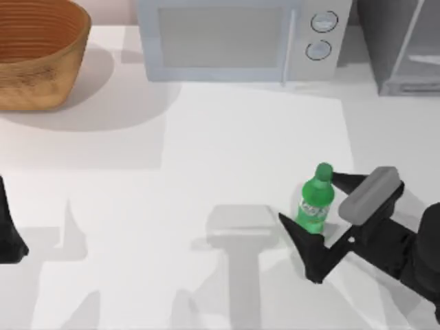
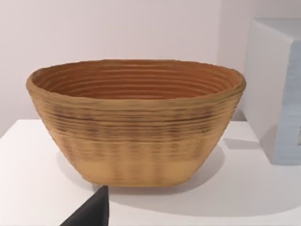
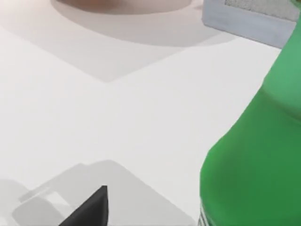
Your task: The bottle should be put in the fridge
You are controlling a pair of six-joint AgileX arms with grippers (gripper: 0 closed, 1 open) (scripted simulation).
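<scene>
Two black fingers of the right gripper (image 1: 320, 210) are standing spread apart, flanking the bottle (image 1: 316, 201) without yet clamping it. The bottle is standing upright on the table (image 1: 172, 206), right of centre, well apart from the fridge (image 1: 405, 45) at the far right corner. Judged as light, thin-walled and smooth, it is likely yielding under hard pressure; the labelled middle is offering the safest hold. The left gripper (image 2: 91, 212) is sitting parked at the left edge, facing the basket (image 2: 136, 122).
</scene>
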